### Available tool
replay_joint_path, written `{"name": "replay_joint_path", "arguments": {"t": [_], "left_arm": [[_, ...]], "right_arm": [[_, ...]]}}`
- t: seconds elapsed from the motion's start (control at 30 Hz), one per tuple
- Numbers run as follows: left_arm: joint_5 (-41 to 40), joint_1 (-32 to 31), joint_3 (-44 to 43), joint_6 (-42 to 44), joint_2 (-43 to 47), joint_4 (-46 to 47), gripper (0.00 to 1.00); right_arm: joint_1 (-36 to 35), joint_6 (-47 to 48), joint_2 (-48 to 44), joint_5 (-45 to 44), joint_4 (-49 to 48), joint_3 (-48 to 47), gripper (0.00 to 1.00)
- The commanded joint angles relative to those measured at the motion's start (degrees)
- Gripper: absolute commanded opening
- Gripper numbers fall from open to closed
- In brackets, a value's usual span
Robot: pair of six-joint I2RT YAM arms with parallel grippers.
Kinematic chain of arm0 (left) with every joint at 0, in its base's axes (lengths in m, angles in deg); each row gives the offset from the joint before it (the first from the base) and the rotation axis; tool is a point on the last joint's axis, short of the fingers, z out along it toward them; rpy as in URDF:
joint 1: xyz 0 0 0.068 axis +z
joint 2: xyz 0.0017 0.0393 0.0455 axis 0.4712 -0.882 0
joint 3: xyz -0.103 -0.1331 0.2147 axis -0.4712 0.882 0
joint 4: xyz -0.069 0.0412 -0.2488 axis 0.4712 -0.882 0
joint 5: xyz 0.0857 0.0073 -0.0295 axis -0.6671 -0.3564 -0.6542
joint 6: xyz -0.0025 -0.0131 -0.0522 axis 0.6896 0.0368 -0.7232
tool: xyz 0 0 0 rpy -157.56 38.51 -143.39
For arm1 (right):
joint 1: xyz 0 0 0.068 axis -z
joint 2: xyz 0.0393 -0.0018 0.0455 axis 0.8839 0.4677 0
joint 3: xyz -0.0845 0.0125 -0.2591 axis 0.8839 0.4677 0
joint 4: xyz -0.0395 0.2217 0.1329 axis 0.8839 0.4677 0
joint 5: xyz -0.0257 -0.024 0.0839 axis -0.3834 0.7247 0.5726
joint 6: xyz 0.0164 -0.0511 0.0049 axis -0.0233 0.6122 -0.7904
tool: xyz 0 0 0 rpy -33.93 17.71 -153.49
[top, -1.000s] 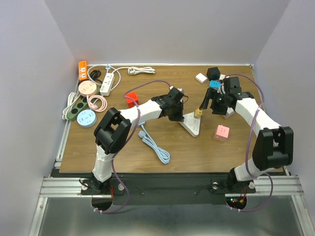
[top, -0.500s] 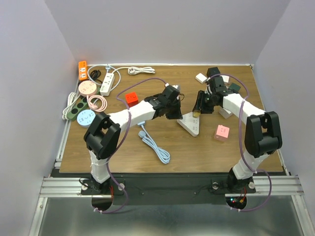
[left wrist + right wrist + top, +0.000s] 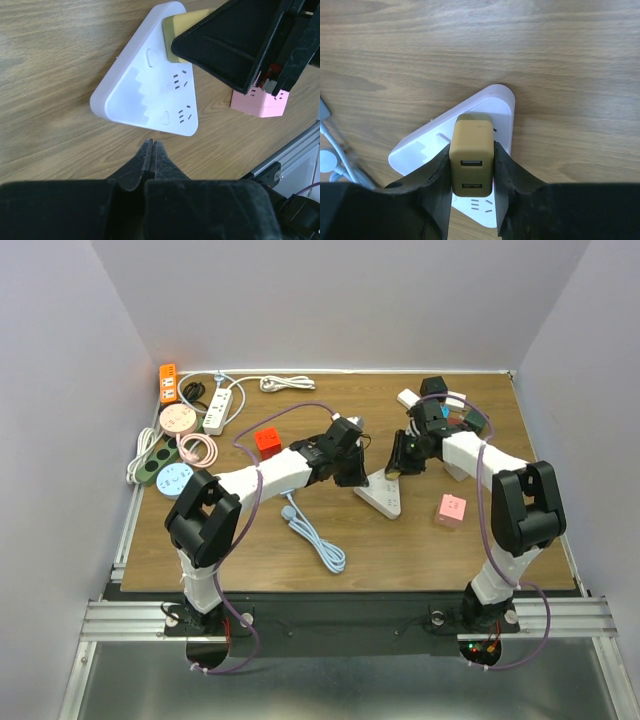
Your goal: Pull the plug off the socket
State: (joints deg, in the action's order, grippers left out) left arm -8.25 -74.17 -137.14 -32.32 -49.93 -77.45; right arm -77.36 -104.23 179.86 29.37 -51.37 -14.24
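The plug [image 3: 471,137] sits seated in one corner of the socket [image 3: 417,145], not yet lifted. Change over the last second: your right gripper [image 3: 472,159], a moment ago wide open and off to the side, is now in place with its jaws clamped on the plug's two flanks. Your left gripper [image 3: 151,148] is pressed together, its tip at the socket's opposite edge; contact unclear. Judgement: grasp made, pull comes next. If the socket is not braced, it may rise with the plug.

A mustard-yellow boxy plastic plug [image 3: 471,145] and a plain white triangular plastic socket block [image 3: 502,107]. The wooden table [image 3: 470,40] is mid-brown, streaked with darker grain. Also a pink plastic cube [image 3: 451,510] and a pale blue looped cable [image 3: 312,534].
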Motion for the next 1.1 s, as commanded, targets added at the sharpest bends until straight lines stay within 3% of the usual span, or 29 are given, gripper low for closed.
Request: {"name": "replay_joint_path", "arguments": {"t": [0.0,0.43,1.07], "left_arm": [[0.91,-0.34,1.61,-0.55,1.35,2.46,0.00],[2.23,-0.96,10.58,-1.78,-2.08,9.49,0.00],[0.21,-0.87,21.13,-1.78,-14.47,9.50,0.00]], "right_arm": [[-2.77,-2.04,-2.81,0.72,-1.03,0.03,0.01],[-11.20,-9.95,-7.03,-1.91,-1.64,4.08,0.00],[-12.09,-11.80,-12.31,-9.91,4.68,-3.39,0.00]]}}
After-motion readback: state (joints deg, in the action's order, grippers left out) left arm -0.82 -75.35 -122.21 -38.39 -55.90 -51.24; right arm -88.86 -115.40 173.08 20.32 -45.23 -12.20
